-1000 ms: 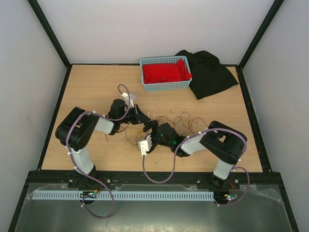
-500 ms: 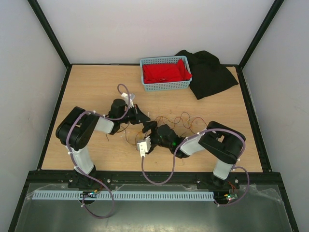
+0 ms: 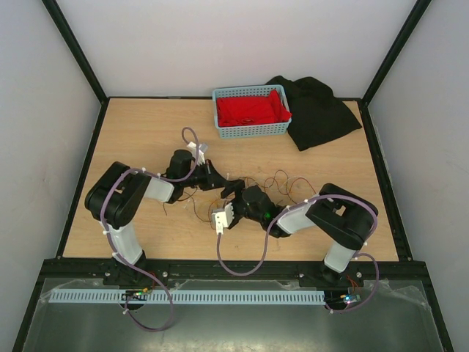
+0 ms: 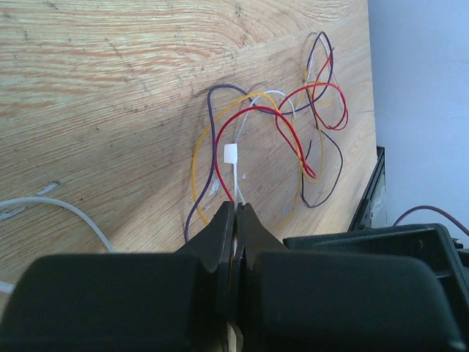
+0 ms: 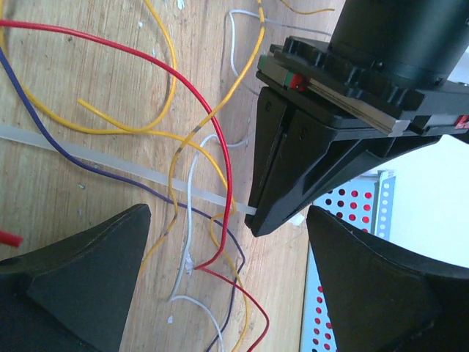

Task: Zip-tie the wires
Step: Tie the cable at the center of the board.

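The wires (image 3: 282, 183) are thin curly strands lying in a tangle on the wooden table: red (image 4: 293, 139), yellow, purple and white in the left wrist view, and red (image 5: 220, 147) among the same colours in the right wrist view. The zip tie (image 4: 233, 176) is a whitish strip. It runs from my left gripper (image 4: 237, 206) out to its square head, over the wires. My left gripper (image 3: 220, 183) is shut on its tail end. The strip (image 5: 110, 156) crosses the table to those jaws in the right wrist view. My right gripper (image 5: 229, 220) stands open facing the left one (image 5: 308, 161), with wires between its fingers and nothing held.
A blue basket (image 3: 249, 132) holding a red cloth stands at the back of the table. A black cloth (image 3: 319, 110) lies beside it on the right. Both arms meet at the table's middle front, and lilac cables loop around them.
The right gripper has shifted slightly towards the back of the table and closer to the left one. The left stays shut on the zip tie and the right stays open.
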